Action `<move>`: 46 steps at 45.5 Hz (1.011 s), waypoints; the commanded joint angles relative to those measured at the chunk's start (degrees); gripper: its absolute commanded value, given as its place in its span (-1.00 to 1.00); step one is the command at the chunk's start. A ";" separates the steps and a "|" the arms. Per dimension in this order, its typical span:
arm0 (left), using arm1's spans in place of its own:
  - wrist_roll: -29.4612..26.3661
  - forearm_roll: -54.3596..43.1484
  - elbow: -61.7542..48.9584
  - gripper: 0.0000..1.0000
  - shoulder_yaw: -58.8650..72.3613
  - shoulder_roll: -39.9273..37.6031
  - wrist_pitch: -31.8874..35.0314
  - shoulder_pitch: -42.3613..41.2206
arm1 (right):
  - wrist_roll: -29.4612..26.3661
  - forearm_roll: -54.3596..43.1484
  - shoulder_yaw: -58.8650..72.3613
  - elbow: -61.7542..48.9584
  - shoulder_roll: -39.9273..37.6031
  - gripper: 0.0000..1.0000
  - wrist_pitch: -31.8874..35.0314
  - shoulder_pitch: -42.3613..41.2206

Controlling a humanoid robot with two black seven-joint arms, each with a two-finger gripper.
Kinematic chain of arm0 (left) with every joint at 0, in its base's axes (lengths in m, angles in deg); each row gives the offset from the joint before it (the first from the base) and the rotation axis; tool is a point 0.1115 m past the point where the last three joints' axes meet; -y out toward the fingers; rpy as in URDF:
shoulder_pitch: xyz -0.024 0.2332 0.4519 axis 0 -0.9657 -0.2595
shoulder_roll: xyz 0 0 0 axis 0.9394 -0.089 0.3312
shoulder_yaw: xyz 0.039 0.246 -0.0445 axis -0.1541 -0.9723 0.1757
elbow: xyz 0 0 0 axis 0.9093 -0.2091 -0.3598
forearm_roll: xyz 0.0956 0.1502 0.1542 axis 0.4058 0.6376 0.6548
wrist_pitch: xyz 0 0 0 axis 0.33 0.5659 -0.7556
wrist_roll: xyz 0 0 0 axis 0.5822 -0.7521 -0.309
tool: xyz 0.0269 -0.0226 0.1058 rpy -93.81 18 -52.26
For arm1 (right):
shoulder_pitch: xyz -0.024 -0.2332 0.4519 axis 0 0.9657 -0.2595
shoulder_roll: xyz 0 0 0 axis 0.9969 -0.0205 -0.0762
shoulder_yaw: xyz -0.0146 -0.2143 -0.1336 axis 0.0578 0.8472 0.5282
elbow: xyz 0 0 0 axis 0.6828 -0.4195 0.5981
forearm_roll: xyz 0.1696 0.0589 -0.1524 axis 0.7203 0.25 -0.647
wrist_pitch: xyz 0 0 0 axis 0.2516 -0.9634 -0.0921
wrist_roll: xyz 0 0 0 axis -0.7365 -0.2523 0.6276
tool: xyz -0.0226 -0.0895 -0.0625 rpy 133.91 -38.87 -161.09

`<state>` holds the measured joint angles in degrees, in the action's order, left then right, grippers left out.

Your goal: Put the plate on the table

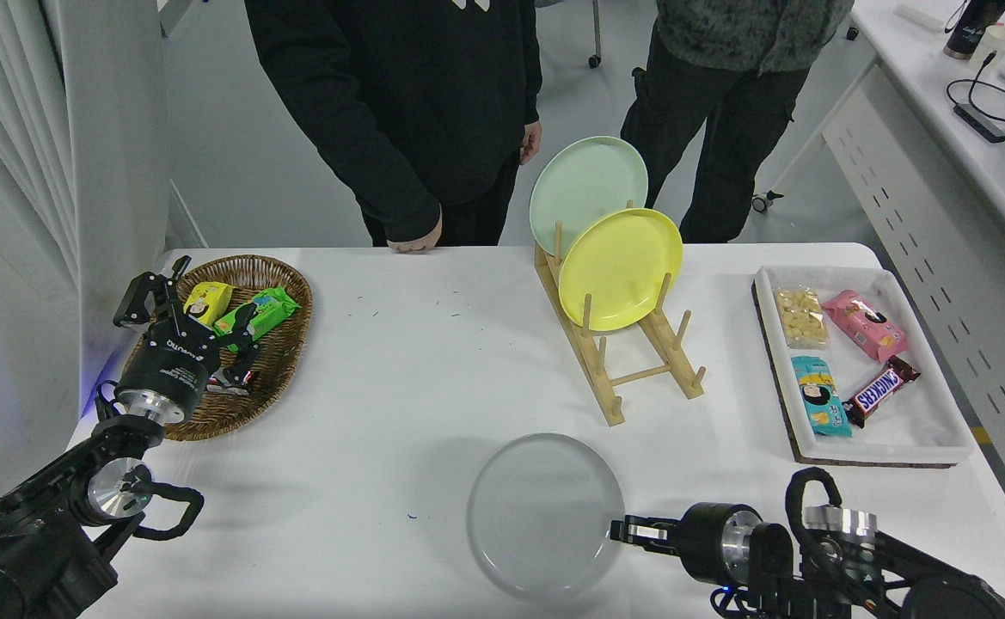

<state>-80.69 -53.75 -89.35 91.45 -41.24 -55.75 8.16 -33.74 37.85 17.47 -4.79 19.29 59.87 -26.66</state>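
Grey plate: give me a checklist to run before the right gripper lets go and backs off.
1. Plate lying flat on the table: cannot tell, it looks low and level.
2. Right gripper at the plate's right rim: ok.
3. Plate apart from the wooden rack: ok.
4. Plate fully inside the table's near edge: ok.
5. Left gripper parked over the basket, out of the way: ok.
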 commanded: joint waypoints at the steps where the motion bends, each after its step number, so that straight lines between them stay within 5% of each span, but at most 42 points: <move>1: 0.00 -0.05 0.00 0.96 -0.07 0.00 -0.07 0.00 | -0.01 -0.92 0.03 -1.65 2.55 -1.00 0.03 -0.27; 22: 0.00 -0.05 0.00 0.96 -0.16 0.00 -0.16 0.00 | -0.01 -1.10 0.73 -1.66 3.08 -1.00 -0.15 -0.19; 46: 0.09 -0.05 0.00 0.96 -0.16 0.00 -0.16 0.00 | -0.01 2.42 0.73 -1.13 -4.22 -1.00 -10.87 -4.41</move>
<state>-80.62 -53.77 -89.35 91.28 -41.24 -55.91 8.16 -33.81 39.45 18.17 -5.88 17.21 51.65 -29.83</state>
